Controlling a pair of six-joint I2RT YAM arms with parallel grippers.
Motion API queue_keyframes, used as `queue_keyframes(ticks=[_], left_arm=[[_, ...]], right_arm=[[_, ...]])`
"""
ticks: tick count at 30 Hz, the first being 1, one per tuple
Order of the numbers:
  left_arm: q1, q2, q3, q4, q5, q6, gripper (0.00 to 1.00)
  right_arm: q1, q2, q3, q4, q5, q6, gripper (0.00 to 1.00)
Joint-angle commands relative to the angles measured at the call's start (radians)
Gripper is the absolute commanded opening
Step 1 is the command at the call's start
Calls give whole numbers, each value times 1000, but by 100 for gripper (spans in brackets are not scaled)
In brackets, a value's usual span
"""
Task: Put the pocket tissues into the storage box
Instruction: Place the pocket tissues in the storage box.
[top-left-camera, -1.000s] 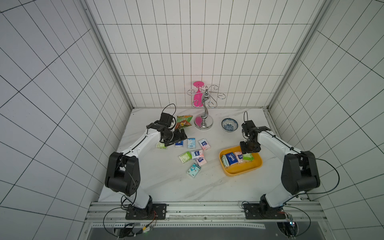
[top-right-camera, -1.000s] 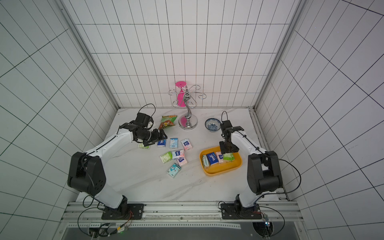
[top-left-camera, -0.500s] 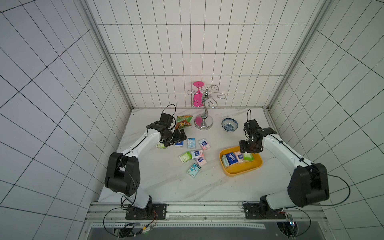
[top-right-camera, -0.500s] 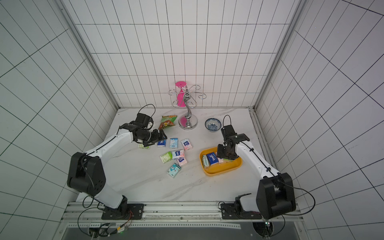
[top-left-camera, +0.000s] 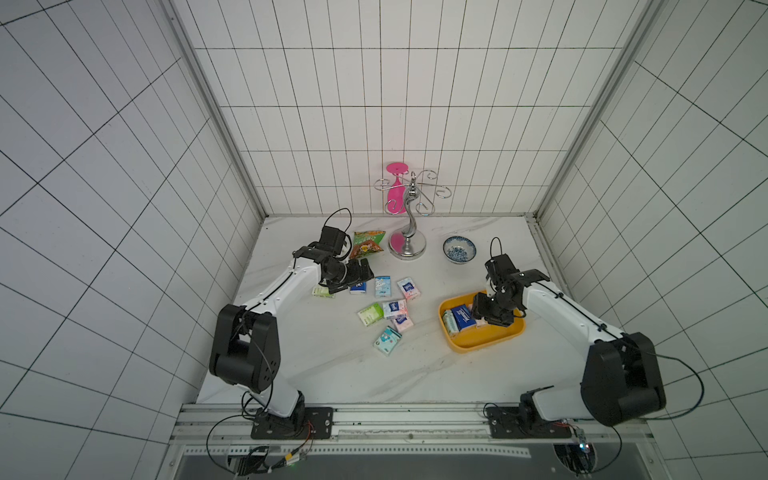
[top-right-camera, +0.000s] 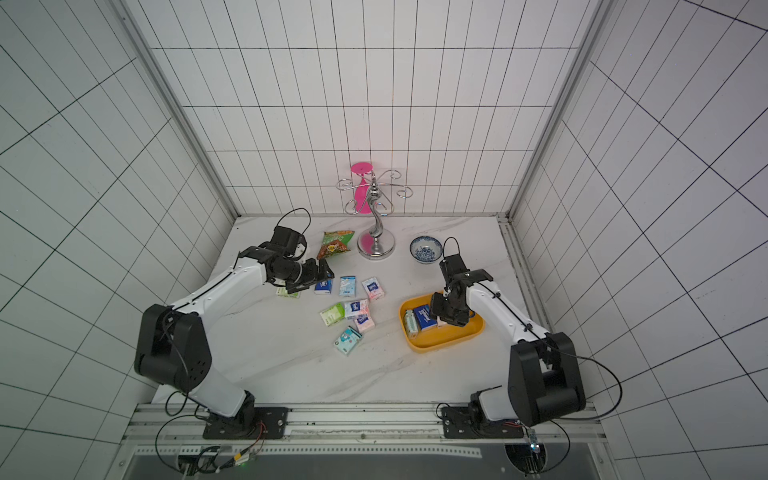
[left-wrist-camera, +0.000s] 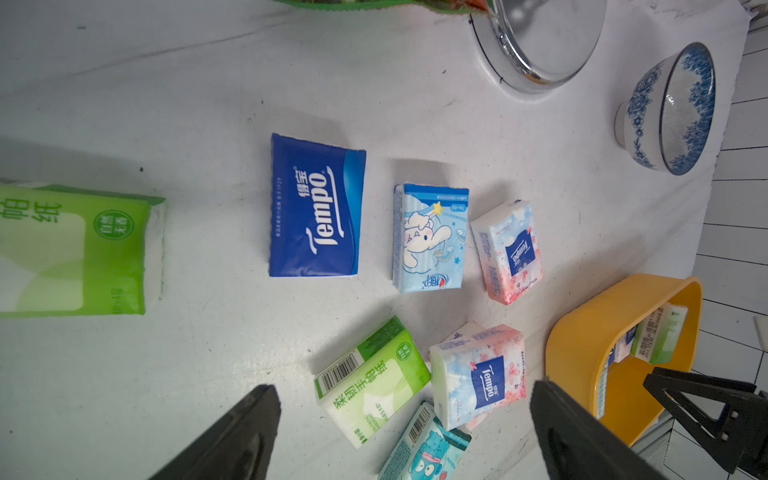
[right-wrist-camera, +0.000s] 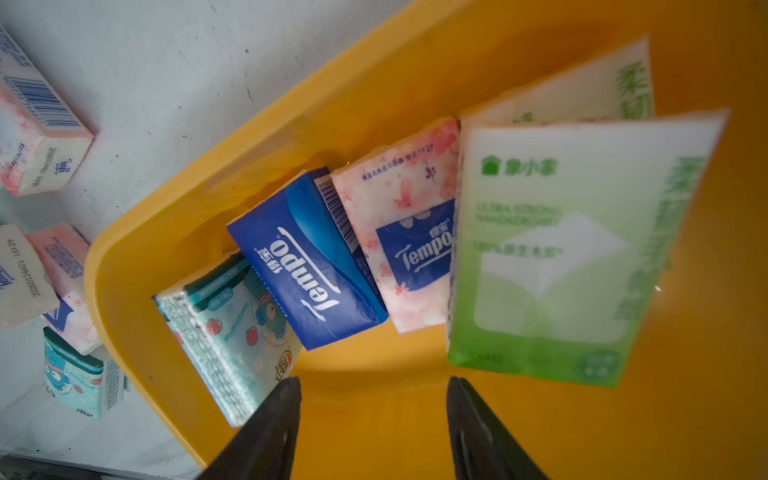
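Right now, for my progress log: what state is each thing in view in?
Yellow-orange plastic storage box: upright, partly filled.
Small plastic-wrapped pocket tissues: eight lying on the white table, at least four inside the box.
Left tool: open, empty, above the table.
Right tool: open, empty, over the box.
Blue-white patterned round bowl: upright, empty.
Green-orange crinkled snack bag: lying on the table.
Silver metal rack: upright.

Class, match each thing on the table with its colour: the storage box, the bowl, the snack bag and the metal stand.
Things:
1. storage box
2. bowl
3. snack bag
4. metal stand

Colours:
A. silver
B. green and orange
C. yellow-orange
D. blue and white

Pairs: 1-C, 2-D, 3-B, 4-A
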Motion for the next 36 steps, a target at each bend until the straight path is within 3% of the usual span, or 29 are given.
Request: queue_keyframes(ticks=[1,6,19,23,30,36], left_arm=[[-3,-6,3,13,-1,9,97],[-1,-14,4,5,-12,15,97],[9,-28,0,-1,-16,18,97],[16,-32,-6,4,-15,12,97],[129,-65,-110,108,96,-99,97],[202,-105,-169,137,105,-136,97]], right_arm=[[0,17,-64,36,-99,98,55],[-7,78,-49,51,-106,85,60],[-68,117,-5,4,55,25,63],[-62,106,16,-20,31,7,63],[113,26,63,-32,17,-54,73],[217,66,160,17,-42,-58,75]])
